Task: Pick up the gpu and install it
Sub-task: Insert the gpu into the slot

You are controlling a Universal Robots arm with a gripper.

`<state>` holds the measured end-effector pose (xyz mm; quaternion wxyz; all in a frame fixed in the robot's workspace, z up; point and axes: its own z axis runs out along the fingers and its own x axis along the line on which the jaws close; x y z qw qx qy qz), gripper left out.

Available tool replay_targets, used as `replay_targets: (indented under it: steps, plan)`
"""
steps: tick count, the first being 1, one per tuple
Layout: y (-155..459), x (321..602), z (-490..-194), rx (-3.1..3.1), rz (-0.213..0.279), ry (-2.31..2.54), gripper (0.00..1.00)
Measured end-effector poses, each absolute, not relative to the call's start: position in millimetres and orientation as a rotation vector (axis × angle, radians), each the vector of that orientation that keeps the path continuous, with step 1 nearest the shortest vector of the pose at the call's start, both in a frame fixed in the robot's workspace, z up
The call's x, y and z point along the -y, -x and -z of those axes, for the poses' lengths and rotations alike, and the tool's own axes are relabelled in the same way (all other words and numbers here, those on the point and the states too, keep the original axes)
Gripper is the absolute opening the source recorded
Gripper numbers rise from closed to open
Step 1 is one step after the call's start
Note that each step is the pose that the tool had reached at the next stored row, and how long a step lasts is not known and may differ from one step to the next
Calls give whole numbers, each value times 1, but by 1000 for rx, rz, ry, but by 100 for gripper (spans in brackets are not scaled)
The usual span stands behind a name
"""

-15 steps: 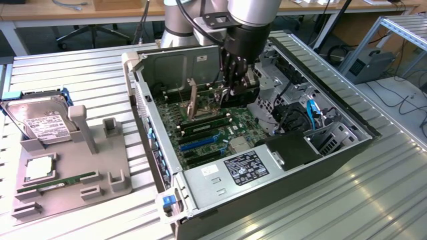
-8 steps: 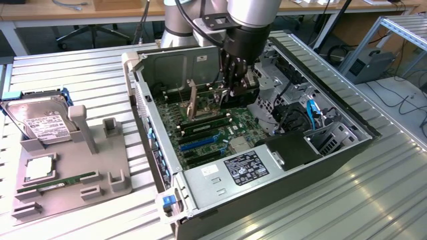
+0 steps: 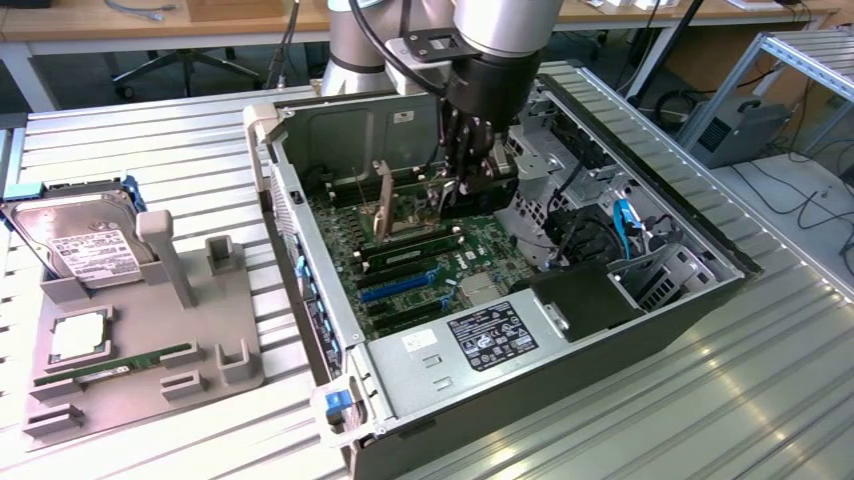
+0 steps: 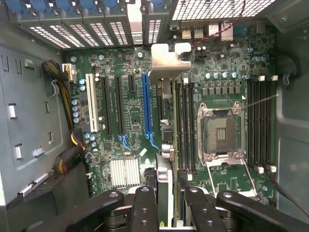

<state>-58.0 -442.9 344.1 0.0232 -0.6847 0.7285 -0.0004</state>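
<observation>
Gpu (image 4: pixel 164 145), edge-on with pale metal bracket (image 4: pixel 166 63), clamped between dark fingers (image 4: pixel 145 208) above green motherboard (image 4: pixel 227 77), beside blue slot (image 4: pixel 147 104) and empty CPU socket (image 4: pixel 220 134).

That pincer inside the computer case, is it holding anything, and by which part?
Yes. The pincer grips the gpu, a thin card seen edge-on, by its upper edge near the end away from its pale metal bracket, above the motherboard.

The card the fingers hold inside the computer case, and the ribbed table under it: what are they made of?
The thin dark gpu card looks like circuit board, its pale bent bracket like matte sheet metal. The ribbed silver table seems aluminium, going by its brushed sheen.
</observation>
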Motion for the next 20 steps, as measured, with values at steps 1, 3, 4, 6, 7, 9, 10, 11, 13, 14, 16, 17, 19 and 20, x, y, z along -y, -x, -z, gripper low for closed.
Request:
replay_targets:
  steps: [1,3,4,6,7,9,10,11,13,14,16,17,19,20]
  plan:
    - [58,443,-344,-2255,1,2120,27]
    - [58,443,-344,-2255,1,2120,27]
    - [58,443,-344,-2255,1,2120,27]
    - [58,444,-343,-2255,1,2120,27]
    - [58,444,-343,-2255,1,2120,27]
    - [59,444,-342,-2256,2,2120,27]
    - [59,445,-341,-2255,1,2120,27]
    - [59,445,-341,-2255,1,2120,27]
    - [59,445,-341,-2255,1,2120,27]
    - [59,445,-341,-2255,1,2120,27]
    - [59,445,-340,-2255,1,2120,27]
    - [59,445,-340,-2255,1,2120,27]
    - [59,446,-340,-2255,1,2120,27]
    - [59,446,-340,-2255,1,2120,27]
